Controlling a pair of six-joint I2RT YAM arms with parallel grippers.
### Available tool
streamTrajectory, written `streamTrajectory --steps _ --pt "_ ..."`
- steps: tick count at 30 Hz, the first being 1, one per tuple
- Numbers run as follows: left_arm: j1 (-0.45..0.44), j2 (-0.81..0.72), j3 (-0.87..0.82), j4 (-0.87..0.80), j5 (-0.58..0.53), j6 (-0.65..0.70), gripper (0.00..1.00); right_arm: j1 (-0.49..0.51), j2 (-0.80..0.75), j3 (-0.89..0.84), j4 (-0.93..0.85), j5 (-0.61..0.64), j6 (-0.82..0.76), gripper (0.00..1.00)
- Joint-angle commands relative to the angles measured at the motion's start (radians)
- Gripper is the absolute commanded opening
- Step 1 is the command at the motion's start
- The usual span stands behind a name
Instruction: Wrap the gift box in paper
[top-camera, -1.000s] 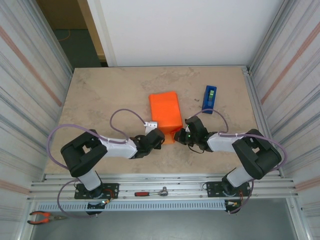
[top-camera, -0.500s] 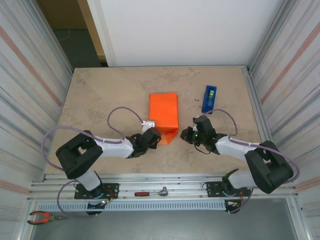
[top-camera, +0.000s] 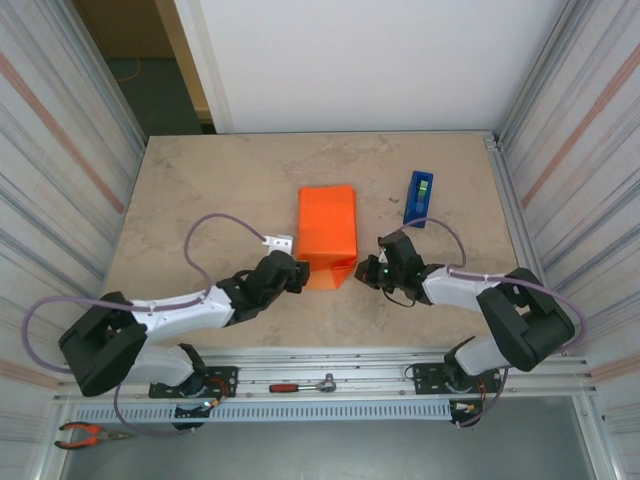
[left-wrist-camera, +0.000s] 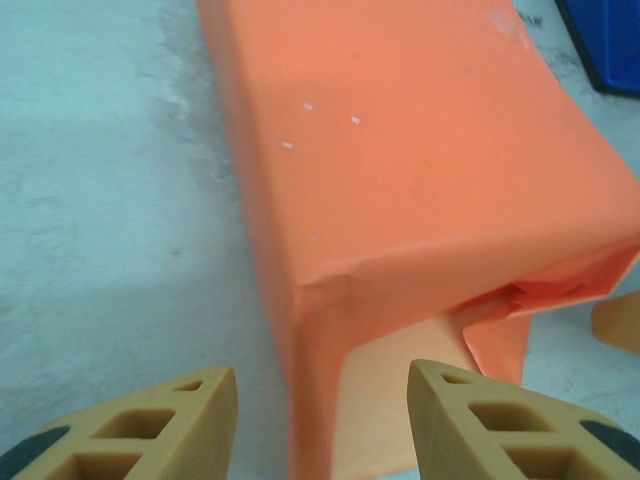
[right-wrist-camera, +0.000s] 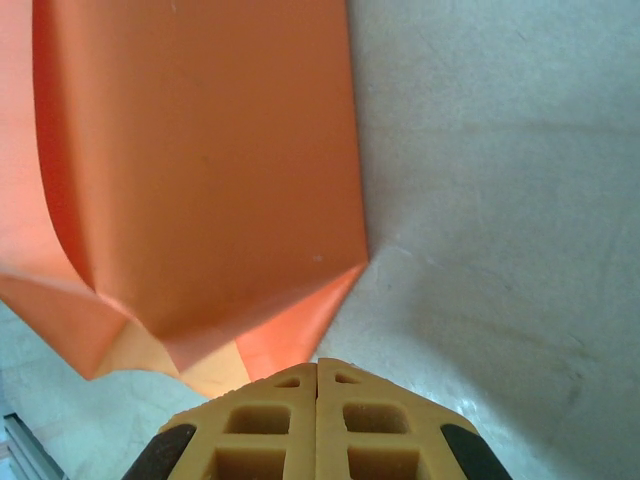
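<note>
From above, the orange paper (top-camera: 328, 228) lies folded into a long parcel at the middle of the worktop (top-camera: 200, 190). It covers the gift box from sight, and its near end is open with loose flaps. A blue tape dispenser (top-camera: 419, 197) stands apart to the parcel's right. The left hand (top-camera: 296, 268) sits at the parcel's near left corner, and the right hand (top-camera: 372, 268) is just off its near right corner.

In the left wrist view, the left hand's fingers (left-wrist-camera: 150, 430) stand apart with a pale end flap between them. They clamp nothing, and whether either finger touches the paper cannot be told.

In the right wrist view, the right hand's fingers (right-wrist-camera: 260, 430) are pressed together with nothing between them. Their tips are just beside the pointed end flap.
</note>
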Motion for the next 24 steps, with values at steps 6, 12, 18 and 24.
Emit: streamTrajectory --steps 6,12,18,24 --pt "0.047 -0.076 -0.069 -0.027 0.01 -0.061 0.51 0.003 0.109 0.084 0.05 -0.015 -0.023 0.0" --pt "0.099 -0.1 -0.11 -0.037 0.042 -0.132 0.52 0.02 0.093 0.061 0.065 -0.013 -0.004 0.0" --pt "0.16 -0.108 -0.128 -0.047 0.091 -0.157 0.55 0.038 0.055 0.039 0.05 0.017 -0.001 0.0" --pt "0.207 -0.054 -0.109 -0.055 0.159 -0.156 0.56 0.051 0.106 0.067 0.074 0.01 0.007 0.0"
